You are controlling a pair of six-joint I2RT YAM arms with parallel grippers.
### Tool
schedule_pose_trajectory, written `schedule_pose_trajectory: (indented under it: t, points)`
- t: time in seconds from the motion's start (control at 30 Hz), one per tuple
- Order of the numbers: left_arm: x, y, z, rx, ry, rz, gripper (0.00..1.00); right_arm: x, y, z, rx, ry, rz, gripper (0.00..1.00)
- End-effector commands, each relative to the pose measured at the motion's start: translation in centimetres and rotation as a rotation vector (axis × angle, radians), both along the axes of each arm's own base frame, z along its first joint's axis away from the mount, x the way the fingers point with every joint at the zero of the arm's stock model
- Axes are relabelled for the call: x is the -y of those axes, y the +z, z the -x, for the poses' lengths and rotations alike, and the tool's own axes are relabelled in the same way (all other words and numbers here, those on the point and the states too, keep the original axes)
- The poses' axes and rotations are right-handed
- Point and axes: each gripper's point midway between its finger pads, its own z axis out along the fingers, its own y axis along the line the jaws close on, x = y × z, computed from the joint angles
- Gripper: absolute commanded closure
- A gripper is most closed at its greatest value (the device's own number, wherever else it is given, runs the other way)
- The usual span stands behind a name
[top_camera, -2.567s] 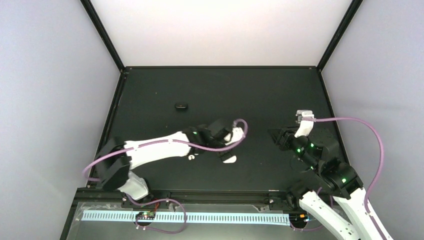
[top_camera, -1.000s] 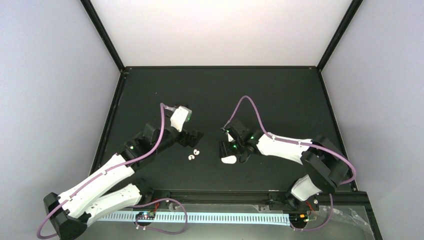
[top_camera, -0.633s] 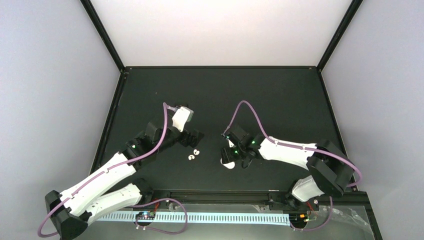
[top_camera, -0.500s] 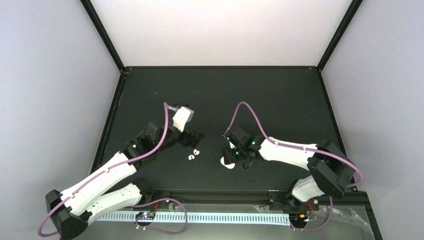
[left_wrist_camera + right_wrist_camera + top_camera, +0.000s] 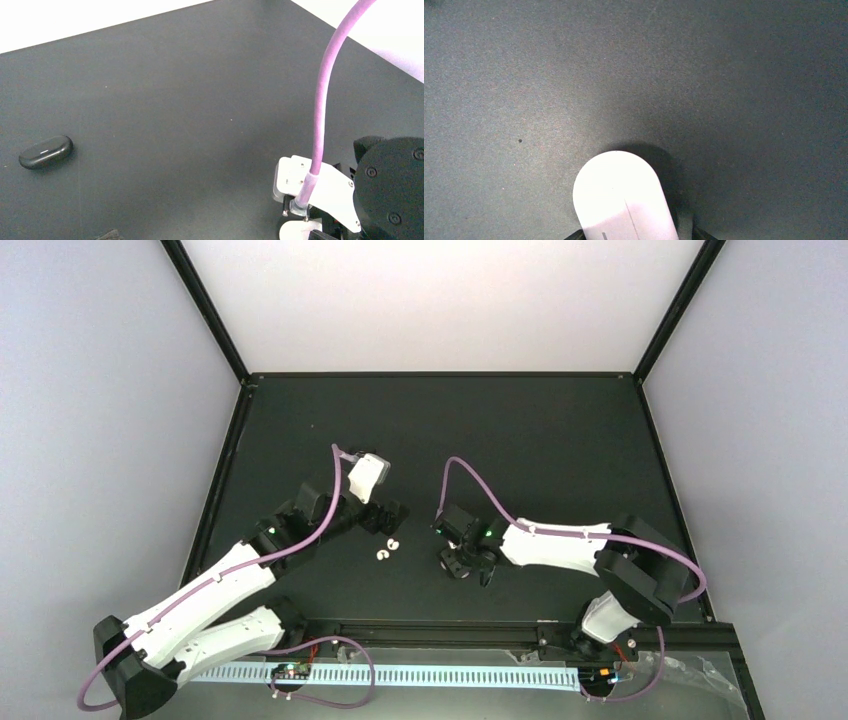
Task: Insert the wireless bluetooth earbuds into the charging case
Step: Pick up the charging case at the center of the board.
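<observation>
Two tiny white earbuds point(image 5: 387, 549) lie side by side on the black mat, just in front of my left gripper point(image 5: 388, 515), which is open and empty. My right gripper point(image 5: 465, 564) hangs over the white charging case and hides it in the top view. In the right wrist view the closed case point(image 5: 621, 192) lies on the mat. Its near end sits between my right gripper's point(image 5: 635, 234) dark fingertips. The right fingertip stands a little off the case. The case's edge also shows in the left wrist view point(image 5: 294, 232).
A small black oval object point(image 5: 46, 151) lies on the mat to the far left in the left wrist view. The right arm's white wrist camera point(image 5: 320, 192) and purple cable point(image 5: 325, 100) are close on the right. Black frame rails edge the mat.
The right gripper has slid left and down over the case, which now no longer shows in the top view. The left gripper has stayed by the earbuds. The earbuds have not moved.
</observation>
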Motion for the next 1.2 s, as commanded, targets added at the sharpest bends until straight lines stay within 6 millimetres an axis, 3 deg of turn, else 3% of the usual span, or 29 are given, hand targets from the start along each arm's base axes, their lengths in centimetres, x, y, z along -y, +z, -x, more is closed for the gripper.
schedule_pose_trajectory:
  t: [0.0, 0.2, 0.47, 0.57, 0.67, 0.9, 1.03, 1.17]
  points:
    - [-0.1, 0.6, -0.3, 0.011, 0.007, -0.005, 0.01, -0.5, -0.6, 0.2, 0.044, 0.057, 0.044, 0.48]
    - [-0.7, 0.8, -0.5, 0.020, 0.039, -0.012, 0.01, -0.4, -1.1, 0.5, 0.068, 0.072, 0.068, 0.58]
    - [-2.5, 2.0, -0.8, 0.075, 0.126, 0.003, 0.01, -0.5, 1.0, 0.1, 0.145, 0.081, 0.020, 0.74]
    - [-3.0, 2.7, -0.7, 0.099, 0.146, 0.035, 0.01, -0.6, 3.5, -0.1, 0.194, 0.091, -0.037, 0.76]
    - [-3.1, 3.6, -0.4, 0.107, 0.150, 0.091, 0.01, -0.6, 7.5, 0.0, 0.266, 0.126, -0.119, 0.77]
    - [1.3, 7.6, 3.0, 0.103, -0.137, 0.301, 0.01, 0.2, 17.3, 2.7, 0.500, 0.364, -0.349, 0.78]
    - [3.2, 9.6, 4.8, 0.080, -0.283, 0.373, 0.01, 2.1, 20.2, 2.2, 0.620, 0.380, -0.301, 0.78]
    - [5.1, 10.2, 6.2, 0.002, -0.411, 0.403, 0.01, 3.3, 22.3, 1.8, 0.713, 0.403, -0.260, 0.78]
